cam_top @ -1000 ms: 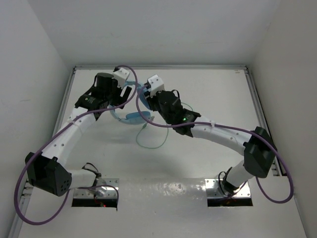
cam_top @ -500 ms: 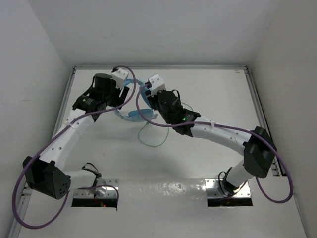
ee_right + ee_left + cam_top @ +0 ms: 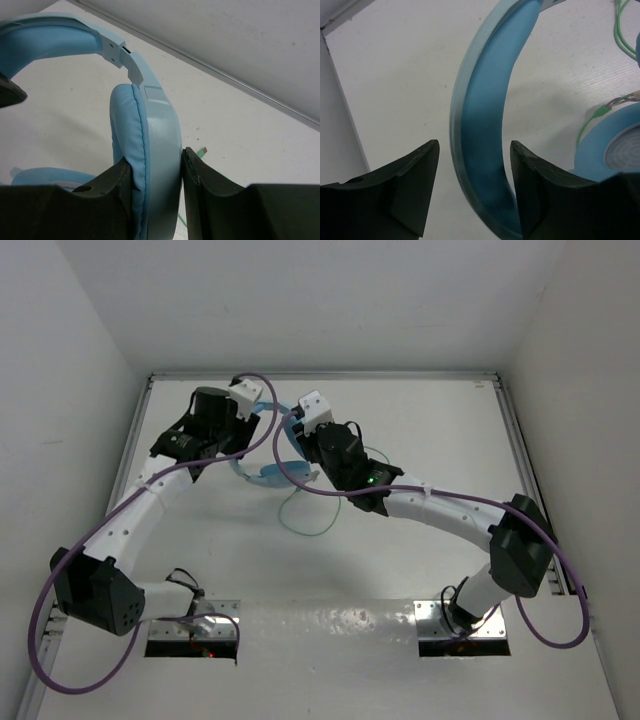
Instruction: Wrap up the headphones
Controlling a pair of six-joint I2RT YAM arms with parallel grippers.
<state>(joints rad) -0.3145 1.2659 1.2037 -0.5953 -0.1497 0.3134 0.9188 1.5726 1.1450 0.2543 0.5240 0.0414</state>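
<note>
The headphones point(image 3: 268, 477) are at the far part of the table point(image 3: 430, 440), a bit left of the middle, between the tips of the two arms; both arms reach out and bend in toward them.

The right pincer point(image 3: 156, 162) is clamped on one ear cup point(image 3: 150, 145); one finger point(image 3: 107, 195) presses the soft blue pad and the other finger point(image 3: 215, 200) presses the hard pale blue shell; the cup stands on its edge, up off the table, and no gap shows on either side of it.

The headband point(image 3: 480, 115) curves away from that cup toward the left; the left pincer point(image 3: 475, 150) has one finger on each side of the band; its fingers are apart; a strip of white table shows between the left finger point(image 3: 410, 190) and the band; the right finger point(image 3: 545, 200) is just beside the band, and I cannot tell if it touches.

The other ear cup point(image 3: 615, 140) hangs in the air, well above the table, on the near side of the band, with its round inner part facing up.

The thin green cord point(image 3: 590, 122) runs from near this cup; from above, it lies on the table in a loose loop, nearer than the headphones and just left of the right arm; none of it is wound around the headphones.
</note>
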